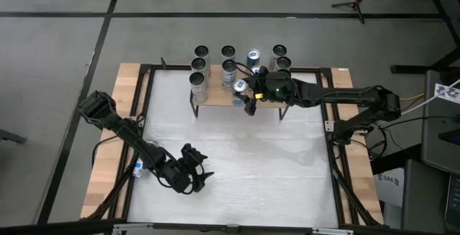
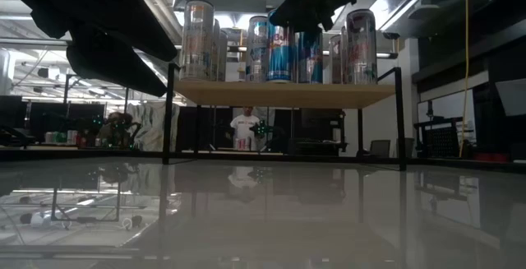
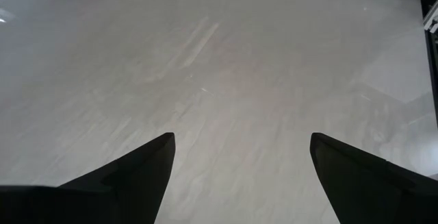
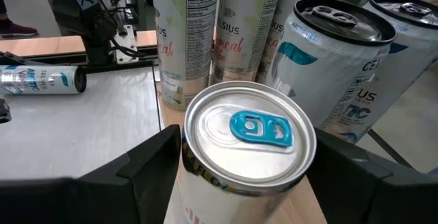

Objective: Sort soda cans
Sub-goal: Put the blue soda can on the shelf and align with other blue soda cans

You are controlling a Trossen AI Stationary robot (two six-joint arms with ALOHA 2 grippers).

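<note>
- Soda cans (image 1: 228, 68) stand upright in a cluster on the raised wooden shelf (image 1: 215, 100) at the far edge of the table, some silver with dark tops, some with blue labels.
- White table (image 1: 237, 163) fills the middle of the scene, with the shelf on black legs across its far side.
- Left arm sits low at the near left, its left gripper (image 1: 195, 174) over bare tabletop, well apart from the shelf; fingers (image 3: 130, 176) spread wide, nothing between them.
- Right arm reaches in from the right to the shelf's middle, and the right gripper (image 4: 243, 176) is right at a blue-tabbed can (image 4: 248, 148); its fingers (image 4: 130, 169) stand on either side of the can's top, apart, and I cannot tell whether they touch it.
- One lone can (image 1: 136, 168) lies on its side at the table's left edge, beside the left arm.
</note>
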